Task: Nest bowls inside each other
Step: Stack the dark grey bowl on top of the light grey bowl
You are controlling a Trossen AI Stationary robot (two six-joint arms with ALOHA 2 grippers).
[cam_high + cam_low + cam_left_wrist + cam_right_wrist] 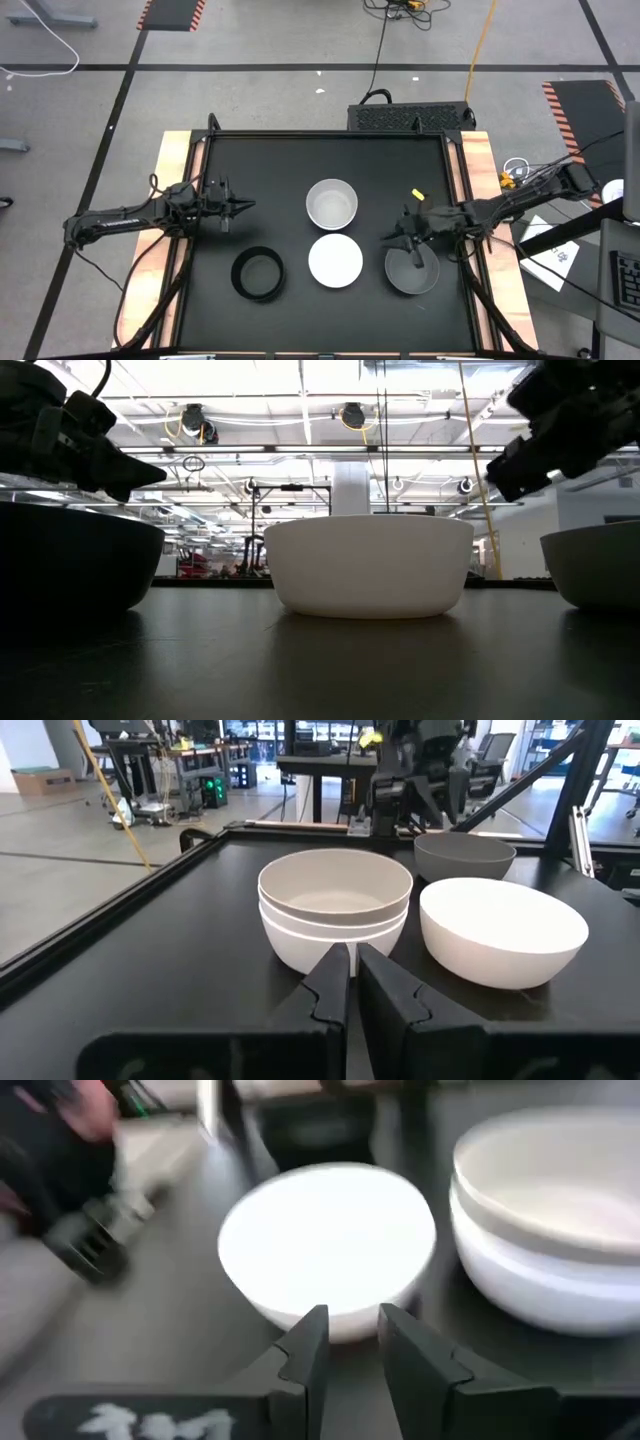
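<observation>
A stack of white bowls (332,203) (335,905) stands mid-table on its base. Nearer the front sit a single white bowl (335,260) (325,1245), a black bowl (258,274) to its left and a grey bowl (412,272) to its right. My left gripper (250,207) (352,965) hovers left of the stack, shut and pointing at it. My right gripper (392,238) (352,1330) hangs above the grey bowl's far-left rim. It faces the single white bowl, with its fingers a narrow gap apart and nothing between them. In the low view both grippers are raised off the table.
A small yellow piece (418,194) lies on the black mat right of the stack. The raised table frame (330,134) borders the mat, with wooden strips on both sides. Bare mat lies between the stack and the far edge. The room beyond holds desks and stands.
</observation>
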